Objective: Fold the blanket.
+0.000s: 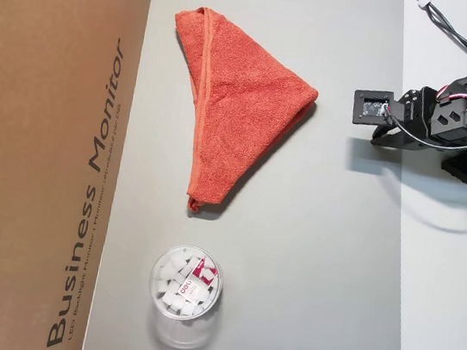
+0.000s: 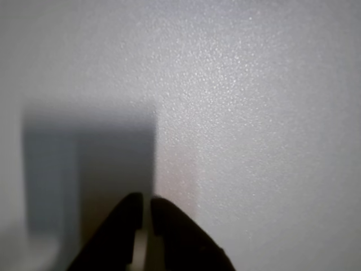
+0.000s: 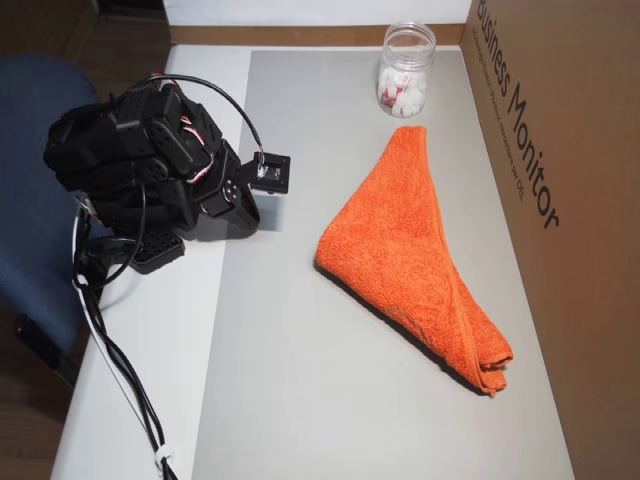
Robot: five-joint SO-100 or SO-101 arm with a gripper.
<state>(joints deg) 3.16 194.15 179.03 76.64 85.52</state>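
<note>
The blanket is an orange-red terry towel folded into a long triangle on the grey mat. In the other overhead view, the blanket has one tip near the jar and its bunched end toward the near right. My gripper shows in the wrist view as two dark fingers pressed together over bare mat, holding nothing. The arm is drawn back at the mat's edge, a short gap from the blanket's nearest corner. The fingertips are visible beside the wrist camera in both overhead views.
A clear plastic jar of small white items stands on the mat beyond the blanket's narrow tip. A brown cardboard box printed "Business Monitor" borders the mat's far side. Cables trail from the arm's base across the white table.
</note>
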